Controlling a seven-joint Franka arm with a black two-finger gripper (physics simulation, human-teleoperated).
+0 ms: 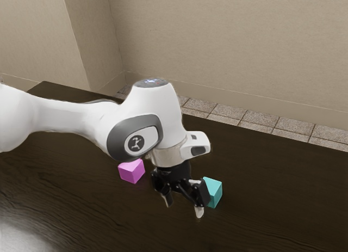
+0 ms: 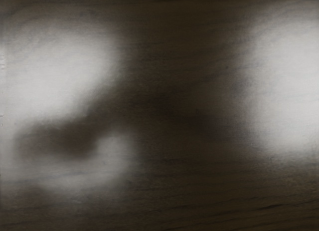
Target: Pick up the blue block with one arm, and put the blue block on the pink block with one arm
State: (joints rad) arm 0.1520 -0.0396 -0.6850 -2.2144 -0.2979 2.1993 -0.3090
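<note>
Now | exterior: pincer [image 1: 184,204] spread beside blue block [image 1: 214,191] | wrist: table [image 2: 164,191] glare

Occlusions and unreadables, single moment.
You get the blue block [image 1: 216,191] with its side toward the exterior view's left covered by one finger of the gripper [image 1: 184,204]; whether finger and block touch cannot be told. The arm [image 1: 65,121] hides the upper left corner of the pink block [image 1: 130,172] and runs off the exterior view's left edge. In the wrist view the table [image 2: 164,191] is blurred: pale patches and a dark smear, neither identifiable.
</note>
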